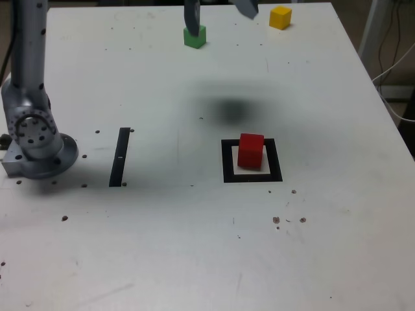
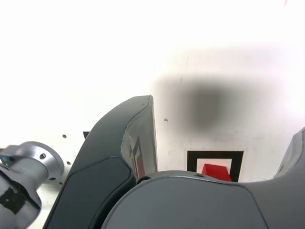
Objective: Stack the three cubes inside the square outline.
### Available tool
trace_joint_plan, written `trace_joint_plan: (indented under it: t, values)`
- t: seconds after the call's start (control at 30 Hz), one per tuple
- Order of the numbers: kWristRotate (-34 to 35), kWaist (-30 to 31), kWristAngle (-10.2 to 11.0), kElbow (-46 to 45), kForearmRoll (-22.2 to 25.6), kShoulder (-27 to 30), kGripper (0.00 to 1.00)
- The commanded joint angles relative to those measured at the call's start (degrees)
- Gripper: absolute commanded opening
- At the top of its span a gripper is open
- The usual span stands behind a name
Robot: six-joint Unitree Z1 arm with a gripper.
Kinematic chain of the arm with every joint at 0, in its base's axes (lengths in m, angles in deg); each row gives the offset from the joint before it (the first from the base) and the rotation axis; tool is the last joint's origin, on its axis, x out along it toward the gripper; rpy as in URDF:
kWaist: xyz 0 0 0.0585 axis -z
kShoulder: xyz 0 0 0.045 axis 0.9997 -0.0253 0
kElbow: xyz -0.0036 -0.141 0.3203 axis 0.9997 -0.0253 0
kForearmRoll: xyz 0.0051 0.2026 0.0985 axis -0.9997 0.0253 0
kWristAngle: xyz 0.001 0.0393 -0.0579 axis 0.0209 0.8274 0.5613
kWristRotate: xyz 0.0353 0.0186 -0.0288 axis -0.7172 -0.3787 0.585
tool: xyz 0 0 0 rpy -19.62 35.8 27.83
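Observation:
The red cube (image 1: pixel 251 150) stands inside the square outline (image 1: pixel 227 162), right of centre in the exterior view. At the table's far edge sit the green cube (image 1: pixel 195 37) and, further to the exterior view's right, the yellow cube (image 1: pixel 280 17). My gripper (image 1: pixel 219 11) hangs open and empty at the top of that view. One finger (image 1: pixel 191 16) overlaps the green cube in the picture. The gripper's dark shadow lies on the table just behind the outline. In the wrist view my open gripper (image 2: pixel 226 114) frames the square outline (image 2: pixel 214 153) and the red cube (image 2: pixel 217 171).
The arm's grey base (image 1: pixel 32 139) is bolted at the exterior view's left. A narrow black strip (image 1: pixel 120 157) lies beside it. The white table (image 1: pixel 194 246) has small dark holes. Cables hang off its right edge.

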Motion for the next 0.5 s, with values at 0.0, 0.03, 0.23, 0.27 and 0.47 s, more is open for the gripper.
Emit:
trace_joint_plan:
  t: [0.0,0.03,0.23,0.27,0.47]
  values:
    - [-1.4,-1.8,-0.1,1.6,0.5,-1.3,1.0]
    - [-2.1,-2.6,-0.2,2.4,0.7,-1.8,1.0]
    - [-6.6,-6.4,-0.2,9.1,2.7,-6.0,1.0]
    - [-7.3,-6.8,-0.2,10.5,3.1,-6.8,1.0]
    - [-10.9,-8.7,-0.1,20.4,6.2,-12.1,1.0]
